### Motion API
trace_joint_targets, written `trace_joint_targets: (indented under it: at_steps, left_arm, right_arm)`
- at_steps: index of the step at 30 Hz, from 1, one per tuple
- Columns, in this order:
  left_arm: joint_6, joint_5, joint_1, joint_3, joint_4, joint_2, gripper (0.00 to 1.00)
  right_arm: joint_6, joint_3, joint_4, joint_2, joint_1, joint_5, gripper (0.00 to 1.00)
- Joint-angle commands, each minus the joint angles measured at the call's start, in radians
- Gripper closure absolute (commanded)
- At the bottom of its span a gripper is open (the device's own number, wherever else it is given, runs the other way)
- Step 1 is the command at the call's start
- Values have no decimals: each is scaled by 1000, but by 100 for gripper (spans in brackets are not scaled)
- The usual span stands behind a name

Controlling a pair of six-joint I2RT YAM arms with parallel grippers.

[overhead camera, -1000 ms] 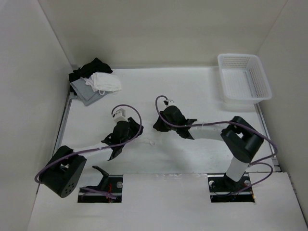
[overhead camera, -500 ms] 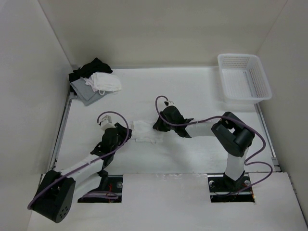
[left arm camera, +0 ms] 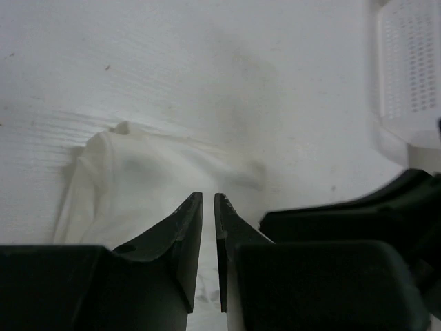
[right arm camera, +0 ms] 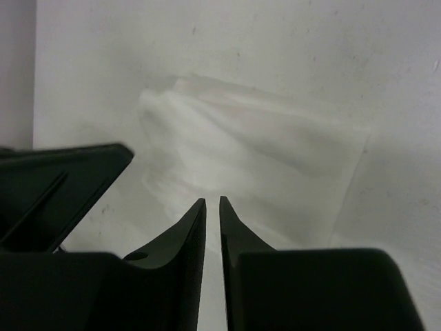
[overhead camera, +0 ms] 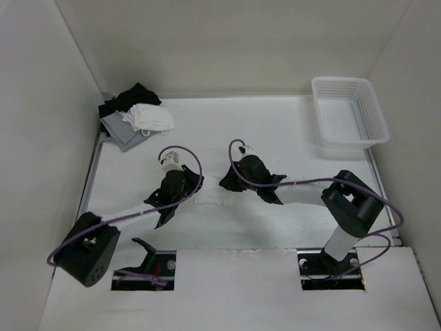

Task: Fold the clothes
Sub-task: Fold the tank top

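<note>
Lying folded on worktop (overhead camera: 289,138) between left gripper (left arm camera: 208,196) and right gripper (right arm camera: 212,200): top (overhead camera: 209,201), white, thin, roughly rectangular. Each gripper's jaws a slit apart; hold on fabric unclear. Worktop white, walls (overhead camera: 207,41) pale.

A white table (overhead camera: 289,138) is boxed in by plain off-white walls: a far wall (overhead camera: 234,41), a left wall (overhead camera: 41,138) and a right wall (overhead camera: 417,96). A metal rail (overhead camera: 88,181) edges its left side. The light is soft and even.
</note>
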Motion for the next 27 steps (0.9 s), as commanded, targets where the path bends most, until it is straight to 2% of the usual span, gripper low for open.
trace_joint_targets:
  at_steps: [1, 6, 12, 14, 18, 22, 27]
  left_arm:
    - [5, 55, 42, 29, 165, 133, 88]
    - [-15, 99, 120, 39, 294, 303, 88]
    - [-41, 105, 177, 36, 320, 391, 85]
    - [-55, 127, 190, 27, 333, 389, 82]
    - [-53, 136, 159, -20, 365, 256, 70]
    - [-29, 122, 118, -62, 288, 28, 55]
    - [36, 33, 99, -71, -27, -285, 32]
  right_arm:
    - [20, -53, 25, 11, 21, 4, 84]
    - [36, -106, 54, 37, 24, 3, 90]
    - [49, -163, 83, 39, 28, 6, 90]
    - [54, -171, 88, 33, 30, 7, 84]
    - [57, -177, 85, -22, 31, 7, 70]
    - [46, -183, 54, -139, 33, 4, 58]
    - [-9, -220, -28, -372, 36, 55, 40]
